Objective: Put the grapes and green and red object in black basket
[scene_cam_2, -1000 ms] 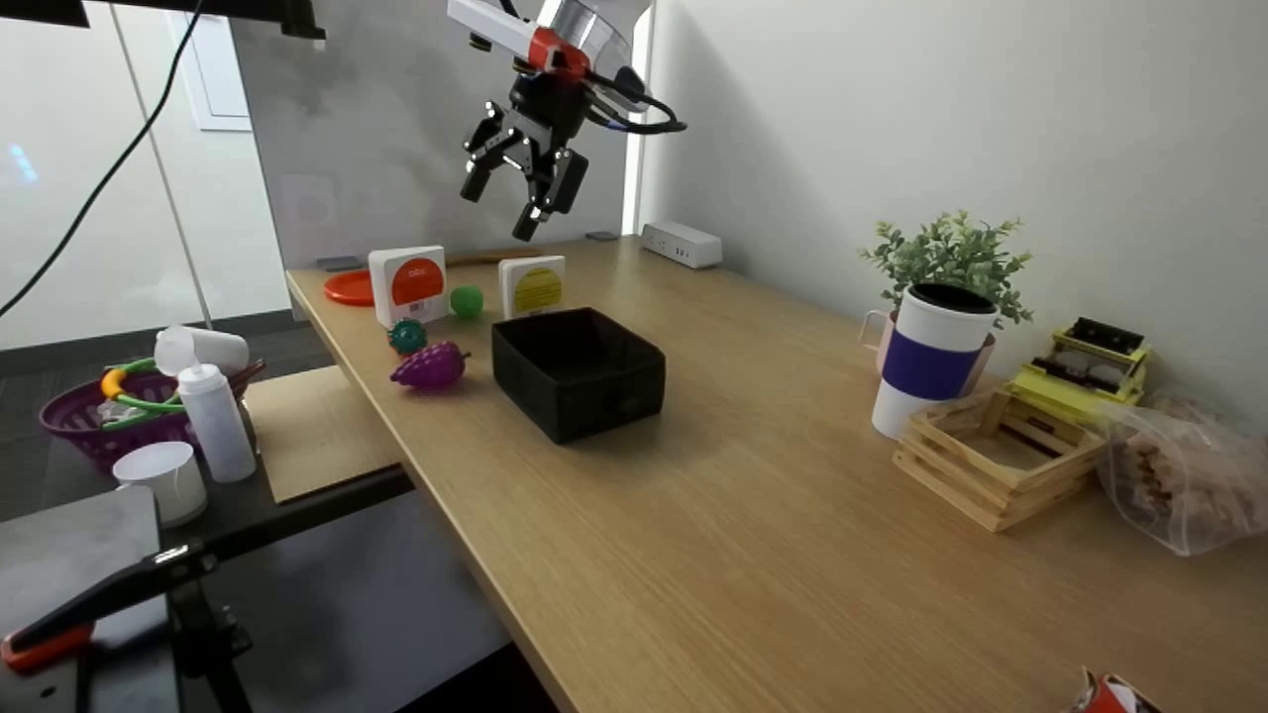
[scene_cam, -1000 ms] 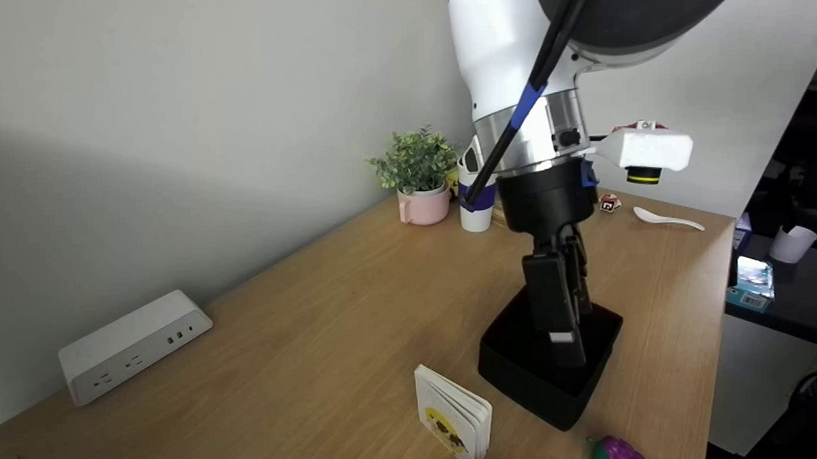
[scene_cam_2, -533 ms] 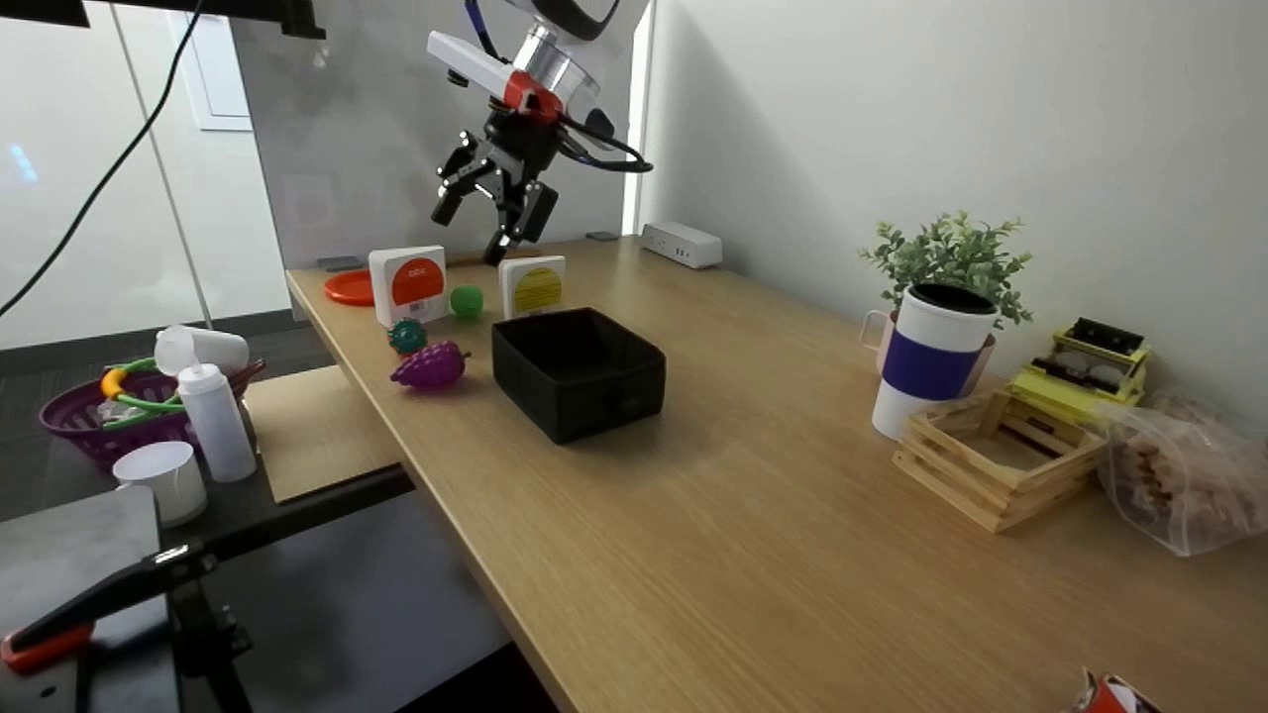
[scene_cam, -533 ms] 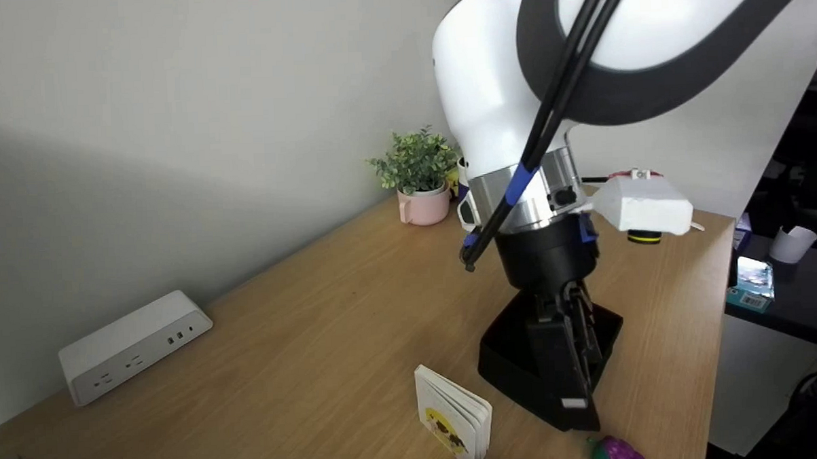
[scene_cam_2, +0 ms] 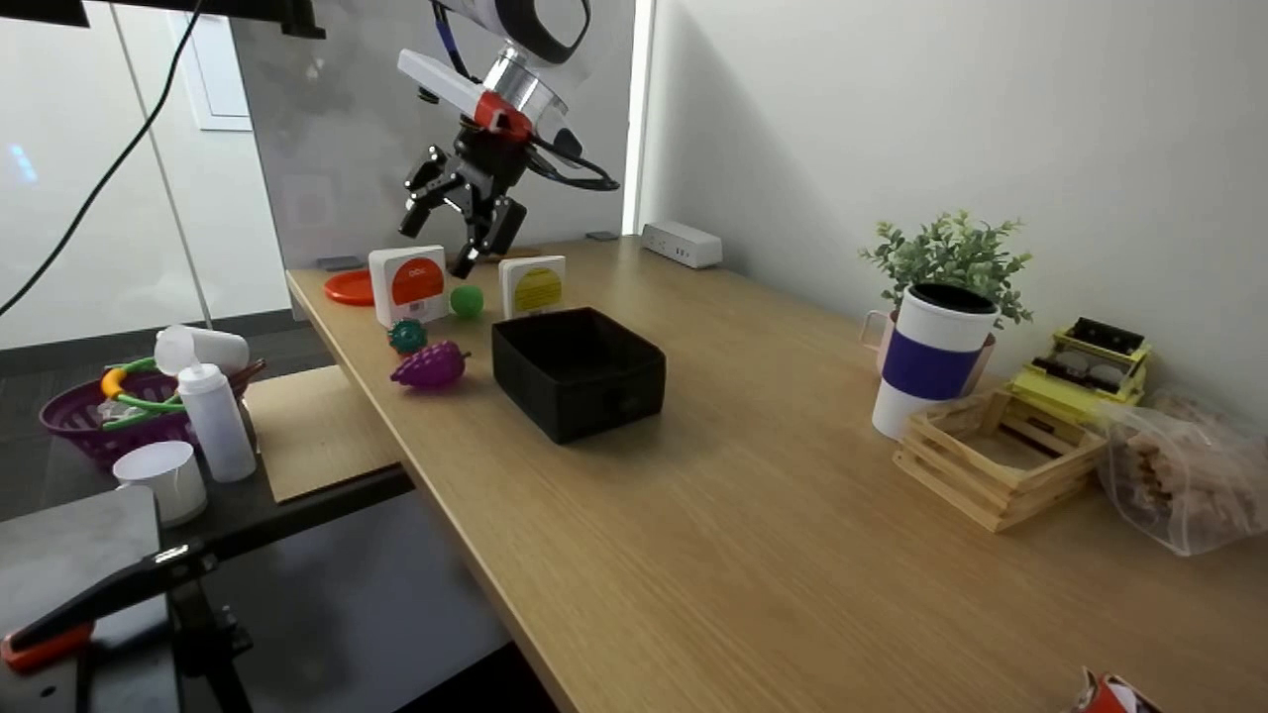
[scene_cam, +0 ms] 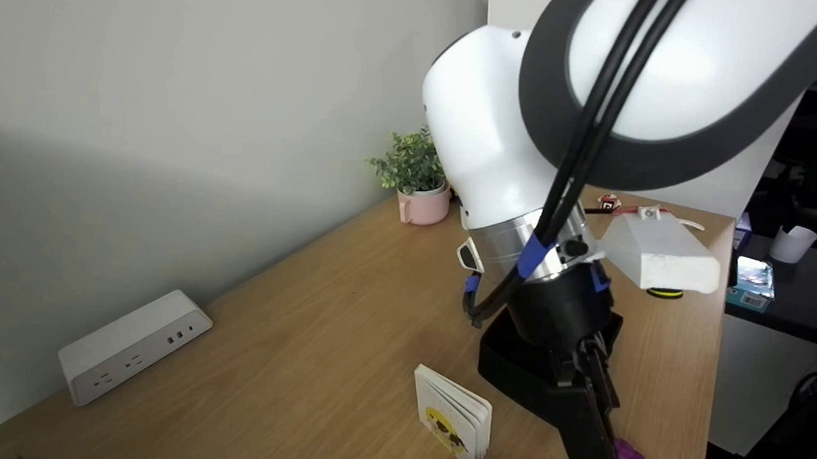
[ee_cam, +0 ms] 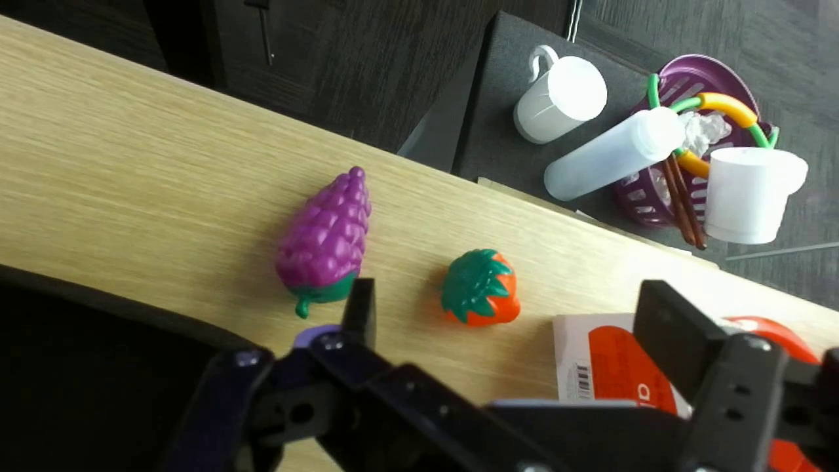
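Hanging above the desk (scene_cam_2: pixel 693 515), the gripper (scene_cam_2: pixel 436 246) stands with its fingers (ee_cam: pixel 678 334) wide apart, holding nothing. Both targets lie outside the black basket (scene_cam_2: pixel 614 394): in an exterior view the grapes (scene_cam_2: pixel 433 365) rest on the desk to its left, and the green and red object (scene_cam_2: pixel 407 337) (resembles a toy strawberry) sits just beyond them, not touching, near the left edge.

Failure modes, as judged:
1. Straight descent: in the wrist view the right-hand finger overlaps the white box (ee_cam: pixel 616 367); it could land there and topple it.
2. The left-hand finger shows just beside the grapes' stem; a small drift could shove them.
3. Off-centre closing on the rounded object could send it rolling over the edge.
4. The grapes taper and look bumpy; gripped near the tip, they may slip out.
5. Carried too low, either item could catch the basket's left wall.
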Motion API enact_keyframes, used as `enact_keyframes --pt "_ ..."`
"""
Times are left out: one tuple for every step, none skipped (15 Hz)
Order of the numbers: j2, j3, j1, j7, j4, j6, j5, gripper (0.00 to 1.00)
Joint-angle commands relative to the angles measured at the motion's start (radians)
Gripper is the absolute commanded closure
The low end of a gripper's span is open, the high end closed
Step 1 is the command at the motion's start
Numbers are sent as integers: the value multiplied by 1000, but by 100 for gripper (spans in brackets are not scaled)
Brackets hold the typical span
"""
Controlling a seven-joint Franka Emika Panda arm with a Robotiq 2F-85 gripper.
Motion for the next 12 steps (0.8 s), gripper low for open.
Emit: enact_keyframes --pt "11 3 3 -10 3 -6 -5 0" --pt "21 6 5 -19 3 -7 -6 0" --pt "29 7 7 -24 4 -7 -7 0" --pt "33 7 8 -26 4 -7 -7 0" --pt "33 8 7 -28 4 -7 -7 0" --pt "33 8 7 -29 4 -7 -7 0" --pt "36 7 8 -26 11 -9 -8 0" --pt "43 8 10 -27 16 -11 -9 0" --pt "47 9 11 -27 19 -11 -8 0" --pt "52 11 12 -30 17 -5 -4 0" --pt "56 14 14 -32 15 2 -2 0" --pt "59 15 17 -32 12 9 0 0"
